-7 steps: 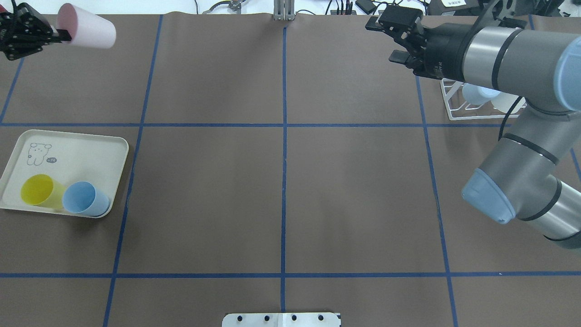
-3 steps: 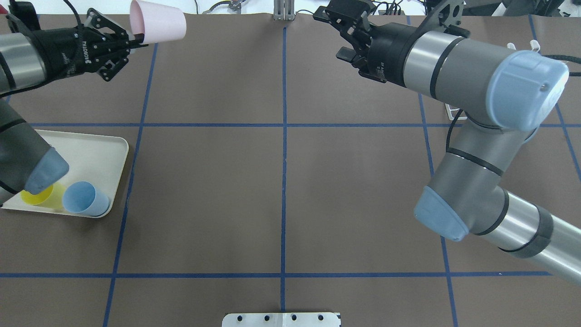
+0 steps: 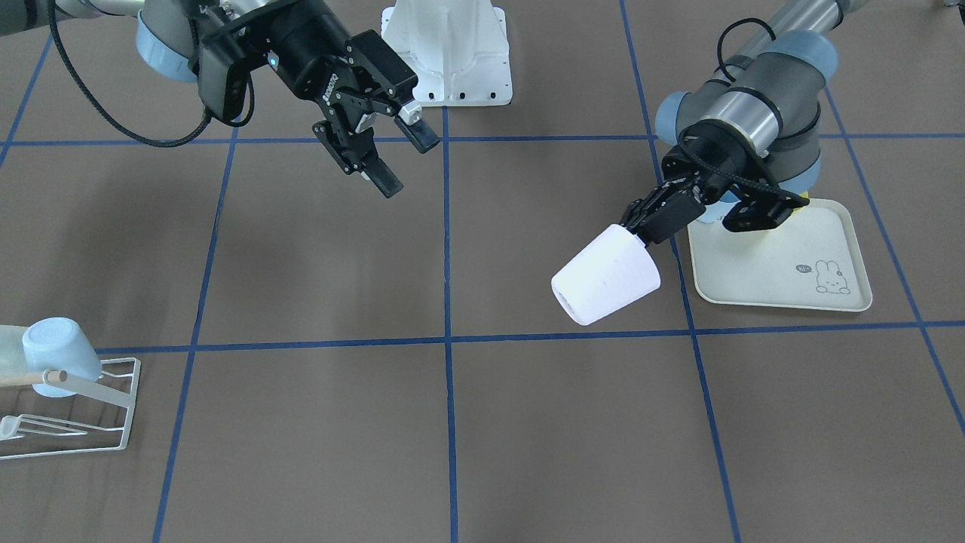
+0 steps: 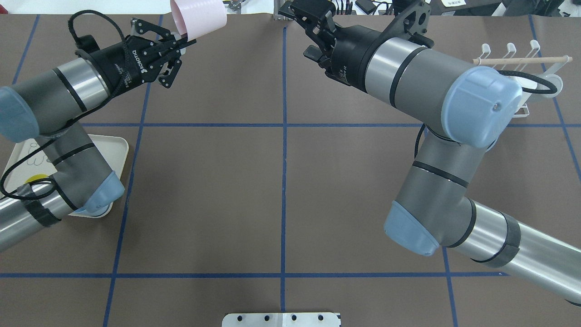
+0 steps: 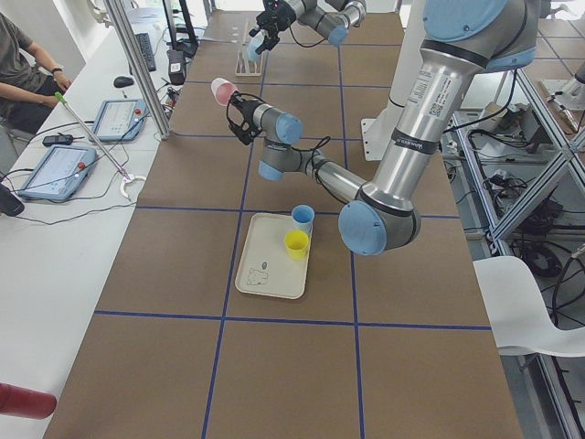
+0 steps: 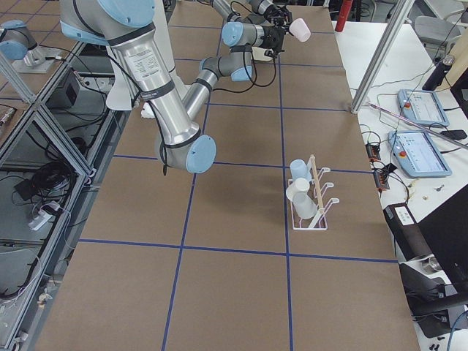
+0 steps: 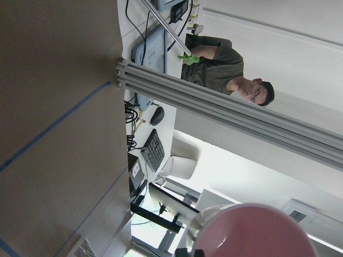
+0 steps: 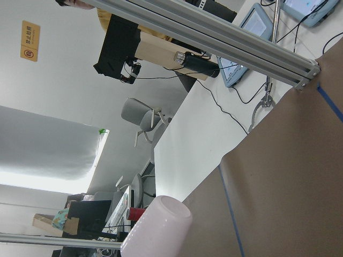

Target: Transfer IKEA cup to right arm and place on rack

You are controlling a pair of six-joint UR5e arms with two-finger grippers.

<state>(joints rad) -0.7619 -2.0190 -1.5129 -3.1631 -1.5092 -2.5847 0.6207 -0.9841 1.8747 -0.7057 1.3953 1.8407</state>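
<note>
Overhead cam is sitting up behind the robot, looking forward and down over the table (image 4: pixel 204 190). The front-facing one is staring back steeply from the opposite side, so both are covering the middle grid and the pink cup (image 4: pixel 199 16). The two side cams are hanging high and far back at either end, looking along the table and both catching the rack (image 6: pixel 311 208), while the wrist cams are riding in close, rolled sideways, peeking past the table's far edge and both clipping the cup.
</note>
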